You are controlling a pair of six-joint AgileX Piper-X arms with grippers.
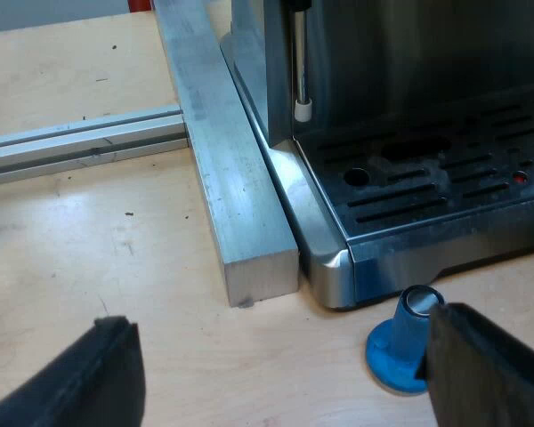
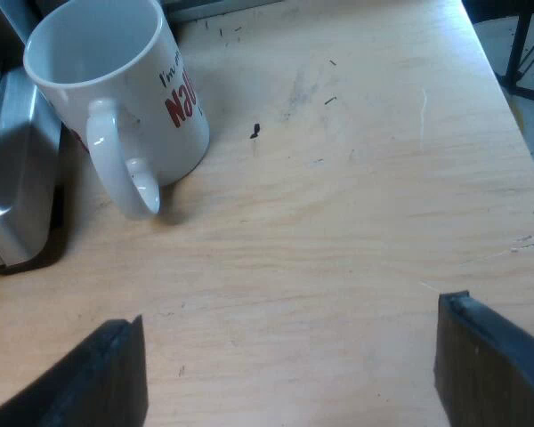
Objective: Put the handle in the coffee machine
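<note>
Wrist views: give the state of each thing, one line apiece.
left gripper: open, empty.
right gripper: open, empty.
blue tamper: standing on the table, metal end up.
mug: upright, empty.
espresso machine: steam wand pointing down.

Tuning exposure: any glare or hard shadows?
Left wrist view: glare on the espresso machine at its base corner and on the metal top of the blue tamper. Right wrist view: uneven light, with glare on the machine's metal corner; the mug throws a soft shadow on the table by its handle.
</note>
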